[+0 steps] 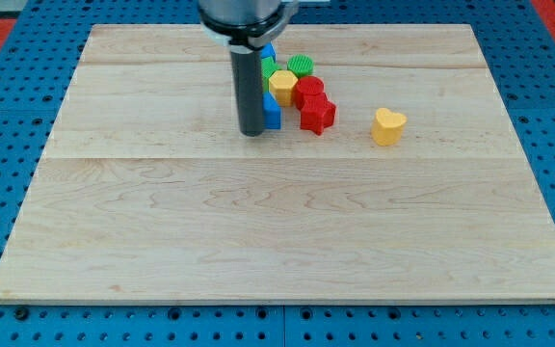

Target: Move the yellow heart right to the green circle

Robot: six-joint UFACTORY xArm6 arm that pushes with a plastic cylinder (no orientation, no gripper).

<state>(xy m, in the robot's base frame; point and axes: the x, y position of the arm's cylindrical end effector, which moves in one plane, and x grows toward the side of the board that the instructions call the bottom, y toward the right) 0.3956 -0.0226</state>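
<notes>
Rod end effector only; no jaws fitted, so nothing to open, close or grasp with, and nothing held. My tip (pixel 252 131) planted on the wooden board (pixel 258 251), upper centre of the frame, against the left flank of a blue block (pixel 273 114); actual contact not resolvable, shape of that block largely hidden by the rod.

Cluster at top centre, packed tight:
- green circle (pixel 301 66) at the cluster's upper right, ribbed top, touching its neighbours;
- yellow hexagon-like block (pixel 283 87) just below and left of it;
- second green block (pixel 269 69), mostly hidden, shape unclear;
- red round-ish block (pixel 308 93) and red star (pixel 317 114) forming the lower right edge.

Yellow heart (pixel 388 126) alone, right of centre, well apart from the cluster, lower right of the green circle.

Judgement: task not yet advanced. Tip on the wrong side of the cluster for the push. Required placement: right of and below the heart, so that a stroke toward upper left carries it to the circle's right side. Risk: approach through the cluster scattering the reds.
</notes>
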